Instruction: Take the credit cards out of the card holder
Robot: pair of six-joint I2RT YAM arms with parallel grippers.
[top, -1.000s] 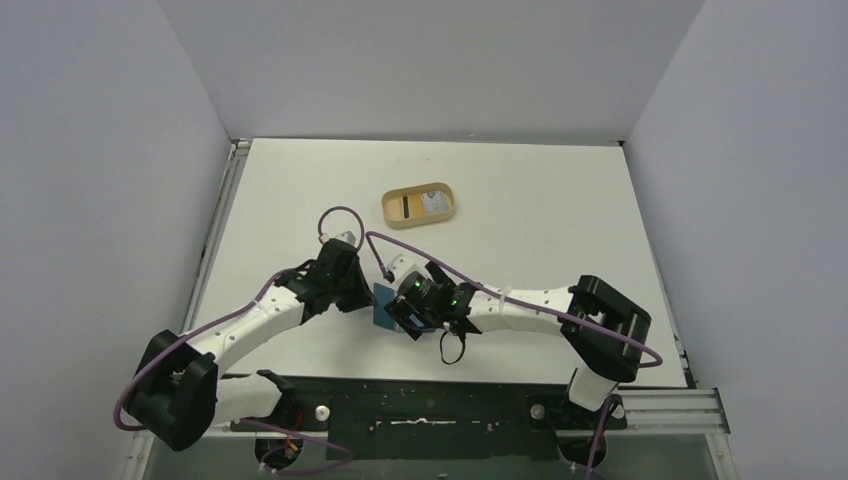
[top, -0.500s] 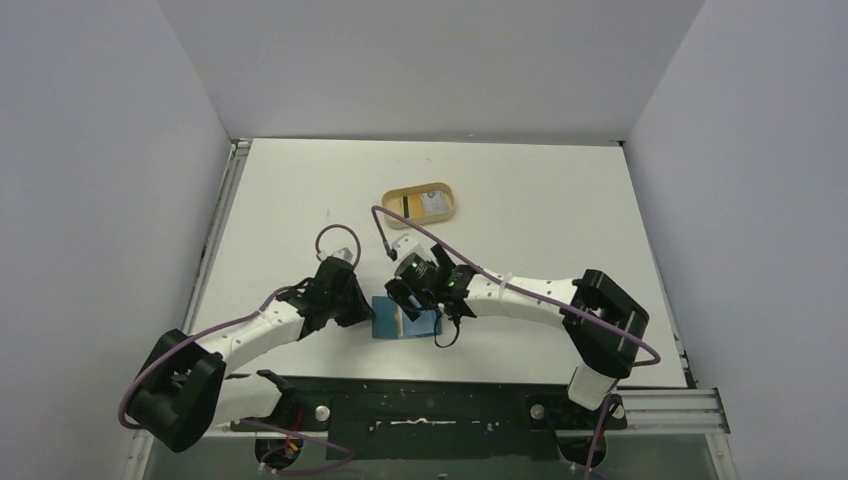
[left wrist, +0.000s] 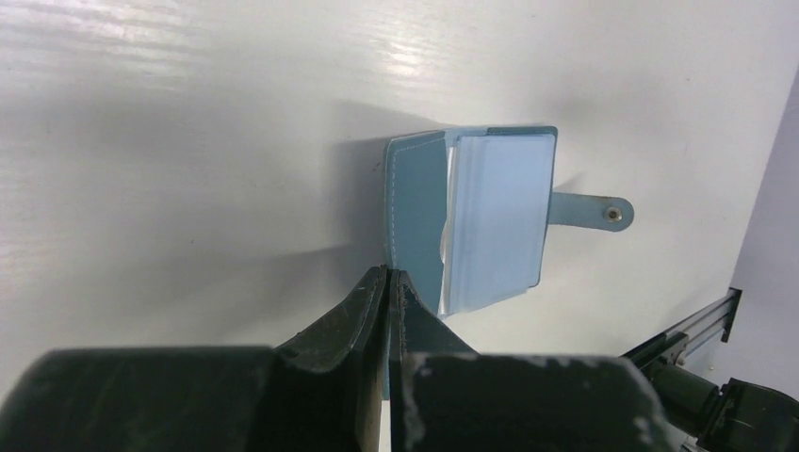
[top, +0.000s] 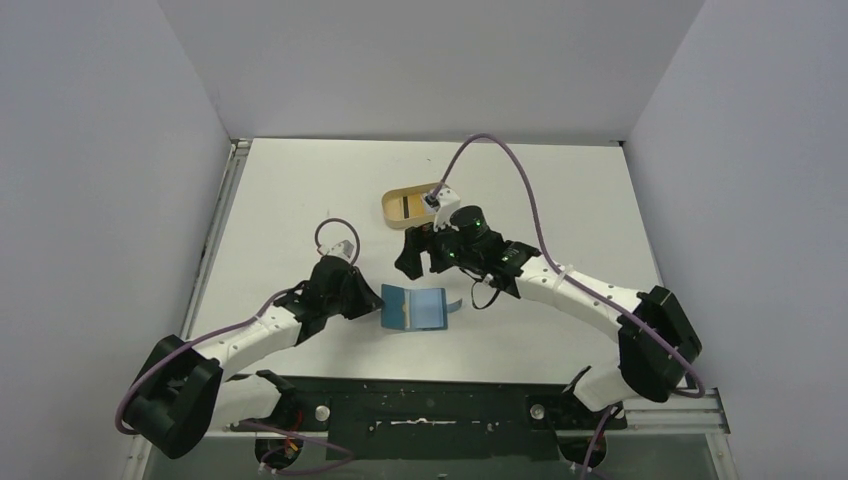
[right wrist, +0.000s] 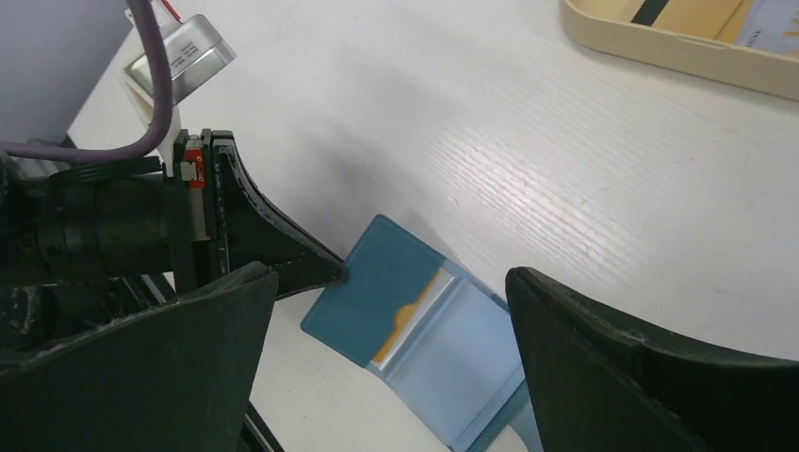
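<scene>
Nearest us, the two arm bases sit on the dark mounting plate (top: pixel 430 408) along the near edge of the bench (top: pixel 560 190). Just beyond that edge, left of centre, one card holder (top: pixel 415 308) lies open, its teal cover tilted up off the bench. Its snap tab (left wrist: pixel 592 209) sticks out on the side away from the left arm. The left end effector (left wrist: pixel 388 275) is clenched tight, its tips touching the outer edge of the teal cover; whether they pin it or only touch it we cannot tell. The left wrist view shows pale blue sleeves (left wrist: pixel 495 221) on the inner leaf, while only the right wrist view shows one orange-edged card (right wrist: pixel 412 320) tucked in the cover's pocket. Farther in, the right end effector (right wrist: pixel 391 278) hangs raised above the bench, its fingers spread wide with nothing between them, apart from the holder. Beyond it sits one tan tray (right wrist: pixel 660 49), partly hidden from above by the right wrist. The right wrist view shows what look like two cards in it: a yellowish card (right wrist: pixel 697 14) beside a dark stripe, and a pale card (right wrist: pixel 774 17) cut by the frame. White bench runs open to the right of the tray and behind it as far as the far edge, where the walls (top: pixel 430 60) close in. A metal rail (top: pixel 222 230) lines the left edge.
</scene>
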